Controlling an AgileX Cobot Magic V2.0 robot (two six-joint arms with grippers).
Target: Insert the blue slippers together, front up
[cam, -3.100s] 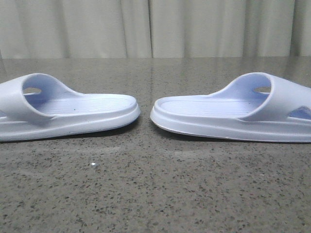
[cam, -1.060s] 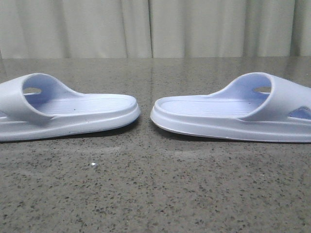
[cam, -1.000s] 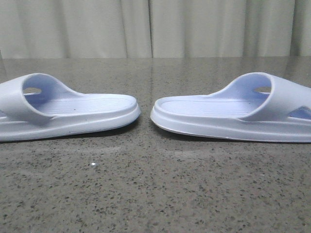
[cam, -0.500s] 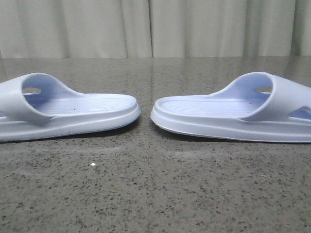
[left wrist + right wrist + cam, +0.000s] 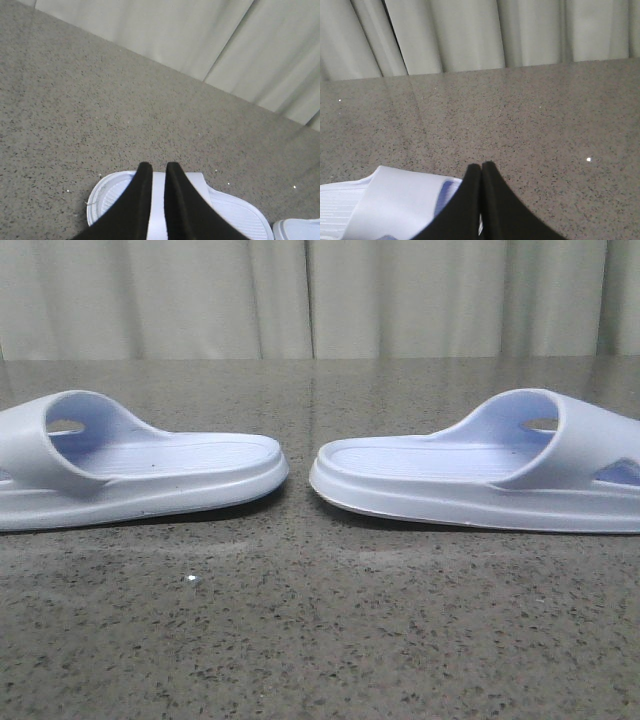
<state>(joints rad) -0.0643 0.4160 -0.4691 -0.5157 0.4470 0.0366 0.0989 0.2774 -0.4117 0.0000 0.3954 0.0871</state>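
Observation:
Two blue slippers lie on the speckled table in the front view, heels facing each other across a small gap: the left slipper and the right slipper, straps at the outer ends. Neither gripper shows in the front view. In the left wrist view my left gripper hovers over one slipper, its black fingers a narrow gap apart with the strap seen behind them. My right gripper is shut with nothing in it, beside the strap of the other slipper.
The grey speckled table runs back to a pale curtain. The heel of the second slipper peeks into the corner of the left wrist view.

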